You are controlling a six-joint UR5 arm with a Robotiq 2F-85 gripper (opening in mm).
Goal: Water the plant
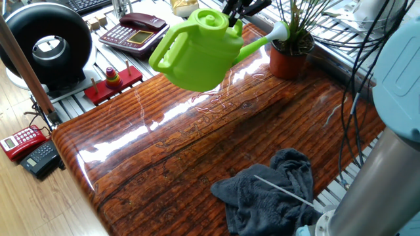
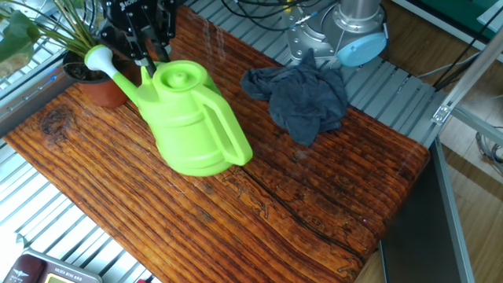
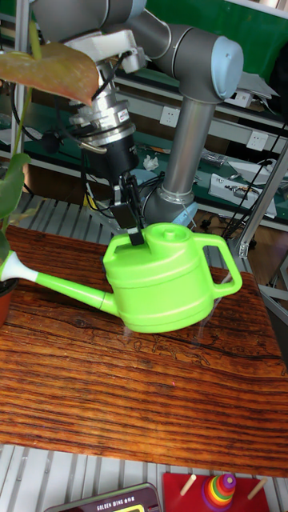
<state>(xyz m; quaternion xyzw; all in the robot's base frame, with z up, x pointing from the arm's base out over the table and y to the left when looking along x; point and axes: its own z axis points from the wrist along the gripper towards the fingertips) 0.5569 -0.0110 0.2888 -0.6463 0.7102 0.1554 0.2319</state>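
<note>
Your gripper (image 3: 134,228) has its jaws closed on the top handle of the watering can (image 1: 200,49), which hangs clear of the table (image 1: 197,151). The plant (image 1: 292,46) stands at the table's far corner, the white spout head just over its pot. To pour well, tip the can slowly, keep the spout head over the soil, and avoid brushing the leaves. By count: one can, one plant, one grey cloth (image 2: 302,98), two red phones (image 1: 138,29) (image 1: 20,141).
</note>
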